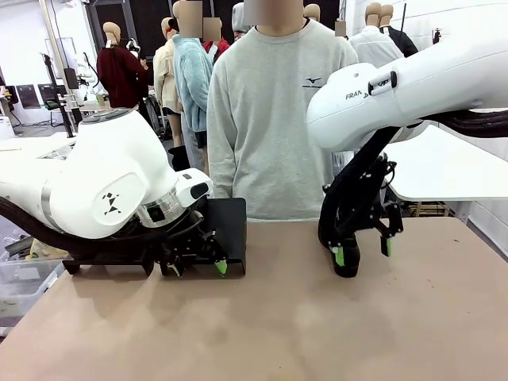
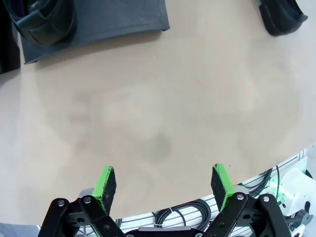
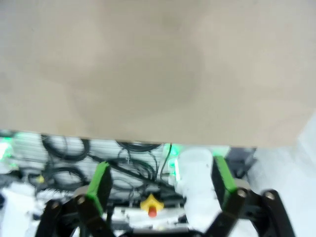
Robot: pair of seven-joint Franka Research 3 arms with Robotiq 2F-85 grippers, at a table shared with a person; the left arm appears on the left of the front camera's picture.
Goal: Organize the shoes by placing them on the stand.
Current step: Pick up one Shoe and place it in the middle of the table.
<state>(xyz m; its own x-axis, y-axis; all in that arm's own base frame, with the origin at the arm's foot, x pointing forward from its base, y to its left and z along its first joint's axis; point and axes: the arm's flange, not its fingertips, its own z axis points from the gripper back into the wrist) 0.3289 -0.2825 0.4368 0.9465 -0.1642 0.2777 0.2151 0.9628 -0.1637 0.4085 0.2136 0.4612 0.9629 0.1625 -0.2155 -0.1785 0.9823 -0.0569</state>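
Observation:
The black stand [image 1: 230,224] sits at the table's far left, behind my left arm. In the left wrist view it is a dark slab [image 2: 108,22] with one black shoe [image 2: 44,19] on it at the top left corner. A second black shoe [image 2: 281,17] rests on the bare table at the top right; in the front view this shoe [image 1: 348,268] lies right by my right gripper [image 1: 363,251]. That gripper hangs open well above the table, holding nothing [image 3: 160,180]. My left gripper [image 1: 198,268] is open and empty in front of the stand [image 2: 164,182].
A person in a grey sweatshirt [image 1: 274,119] stands at the far edge of the tan table [image 1: 278,333]. A white table [image 1: 452,167] stands at the right, and a clear bin [image 1: 16,278] sits off the left edge. The right wrist view is blurred.

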